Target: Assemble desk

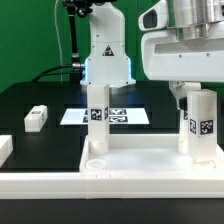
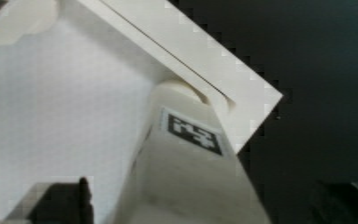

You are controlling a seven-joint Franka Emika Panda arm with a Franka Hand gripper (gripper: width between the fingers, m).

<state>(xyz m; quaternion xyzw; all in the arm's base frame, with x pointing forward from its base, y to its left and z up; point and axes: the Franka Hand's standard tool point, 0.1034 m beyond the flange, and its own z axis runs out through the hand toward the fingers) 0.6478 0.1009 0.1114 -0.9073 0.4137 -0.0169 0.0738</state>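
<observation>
Tool (image 1: 197,98) wide astride upright desk leg (image 1: 198,130); black table (image 1: 30,95), green backdrop (image 1: 30,40).

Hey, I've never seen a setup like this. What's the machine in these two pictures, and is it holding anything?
This is a robot arm standing on a black table, putting a small desk together. The wide picture comes from a camera off the arm; the close-up comes from a camera on its wrist. In front lies the desk top, a white tray with a raised rim. Three legs stand upright on it: one on the exterior view's left, two on its right. The gripper sits over the nearer leg on the right. In the wrist view its dark fingers show on either side of that leg with gaps between, so it looks open, holding nothing. A spare leg lies loose on the table, and the flat marker board lies behind.
</observation>
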